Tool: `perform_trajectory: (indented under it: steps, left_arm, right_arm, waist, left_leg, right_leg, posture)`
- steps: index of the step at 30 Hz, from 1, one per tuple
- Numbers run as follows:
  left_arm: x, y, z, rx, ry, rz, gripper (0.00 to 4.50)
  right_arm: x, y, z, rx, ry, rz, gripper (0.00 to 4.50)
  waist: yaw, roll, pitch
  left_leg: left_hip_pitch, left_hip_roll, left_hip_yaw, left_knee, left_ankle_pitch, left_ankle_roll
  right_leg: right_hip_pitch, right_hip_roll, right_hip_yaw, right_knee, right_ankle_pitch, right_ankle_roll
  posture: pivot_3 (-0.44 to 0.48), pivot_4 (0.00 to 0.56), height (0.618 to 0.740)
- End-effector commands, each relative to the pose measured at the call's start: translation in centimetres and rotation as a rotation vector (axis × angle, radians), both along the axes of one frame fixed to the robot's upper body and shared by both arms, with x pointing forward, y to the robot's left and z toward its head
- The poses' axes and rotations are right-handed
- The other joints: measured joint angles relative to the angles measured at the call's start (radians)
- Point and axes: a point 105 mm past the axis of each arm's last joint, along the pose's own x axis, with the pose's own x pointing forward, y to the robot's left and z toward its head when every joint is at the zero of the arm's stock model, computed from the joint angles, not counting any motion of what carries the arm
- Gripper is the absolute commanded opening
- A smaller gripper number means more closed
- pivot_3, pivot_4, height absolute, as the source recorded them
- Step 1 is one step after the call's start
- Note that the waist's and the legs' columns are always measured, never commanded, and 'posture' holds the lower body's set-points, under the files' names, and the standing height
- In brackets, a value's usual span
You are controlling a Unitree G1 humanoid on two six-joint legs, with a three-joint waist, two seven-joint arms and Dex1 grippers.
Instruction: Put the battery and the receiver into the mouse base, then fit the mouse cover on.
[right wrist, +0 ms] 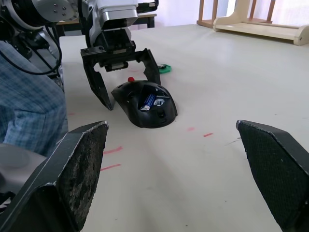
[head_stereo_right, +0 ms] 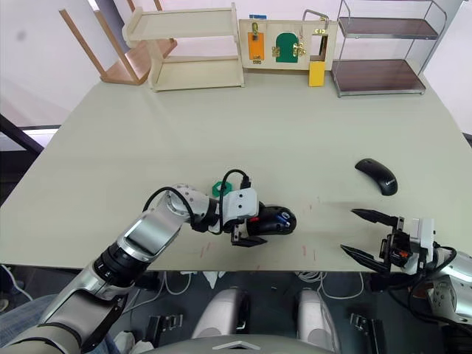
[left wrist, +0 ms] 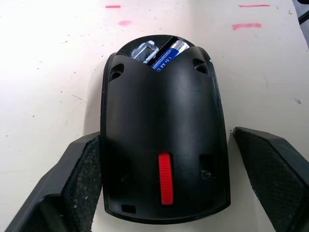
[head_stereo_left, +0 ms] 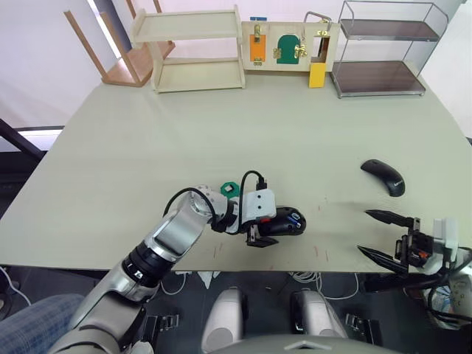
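Pale worktop (head_stereo_left: 221,133) carries your mouse base (head_stereo_left: 284,221) near its front edge, mouse cover (head_stereo_left: 383,177) well apart. Left wrist view adds the battery (left wrist: 166,55) seated inside, left fingers (left wrist: 82,179) spread around it. Right fingers (right wrist: 84,159) gape wide, empty.

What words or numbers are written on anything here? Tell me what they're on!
Battery in the mouse base: white print on its blue side, too small and blurred to read.
Mouse cover: small light print near one end, too small to read.
Board with small doors at the table's far edge: no readable text.
Nothing else carries readable words or numbers.
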Motion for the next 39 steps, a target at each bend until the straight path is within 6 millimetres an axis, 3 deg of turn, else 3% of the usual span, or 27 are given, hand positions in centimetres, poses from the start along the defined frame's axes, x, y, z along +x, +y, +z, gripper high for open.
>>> perform_trajectory:
  steps: [1, 16, 26, 35, 39]
  left_arm:
    - [0.1, -0.2, 0.7, -0.03, -0.018, -0.008, 4.48]
    - [-0.1, 0.1, 2.4, -0.124, -0.024, -0.019, 4.48]
    - [-1.3, 0.5, 5.1, -0.23, -0.049, -0.035, 4.48]
    - [-0.9, 2.9, 6.1, -0.317, -0.029, 0.084, 4.48]
    - [-0.6, 4.9, 6.0, -0.326, -0.004, 0.126, 4.48]
  right_arm:
    - [-0.1, -0.3, 0.7, 0.011, -0.034, -0.009, 4.5]
    - [-0.2, 0.1, 0.2, 0.031, -0.032, 0.009, 4.5]
    - [0.2, -0.2, 0.7, 0.044, -0.049, 0.004, 4.5]
    - [0.8, -0.7, 1.0, 0.065, -0.083, -0.026, 4.5]
    - [0.9, -0.9, 1.1, 0.058, -0.104, -0.021, 4.5]
  waist:
    - [0.0, 0.0, 0.0]
    - [-0.001, 0.002, 0.006]
    - [-0.002, 0.003, 0.008]
    - [-0.002, 0.003, 0.008]
    - [-0.002, 0.003, 0.008]
  left_leg:
    - [0.0, 0.0, 0.0, 0.0, 0.0, 0.0]
    - [0.0, 0.0, 0.0, 0.0, 0.0, 0.0]
    - [0.0, 0.0, 0.0, 0.0, 0.0, 0.0]
    - [0.0, 0.0, 0.0, 0.0, 0.0, 0.0]
    - [0.0, 0.0, 0.001, 0.0, 0.0, 0.0]
  right_leg:
    - [0.0, 0.0, 0.0, 0.0, 0.0, 0.0]
    - [-0.001, 0.0, 0.0, 0.0, 0.0, 0.0]
    - [-0.001, 0.0, 0.0, 0.001, 0.0, 0.0]
    - [-0.001, 0.0, 0.0, 0.001, 0.0, 0.0]
    - [-0.001, 0.0, 0.001, 0.001, 0.0, 0.0]
  posture:
    - [0.0, 0.15, 0.74]
    - [0.0, 0.15, 0.74]
    - [0.0, 0.15, 0.74]
    - [0.0, 0.15, 0.74]
    - [0.0, 0.15, 0.74]
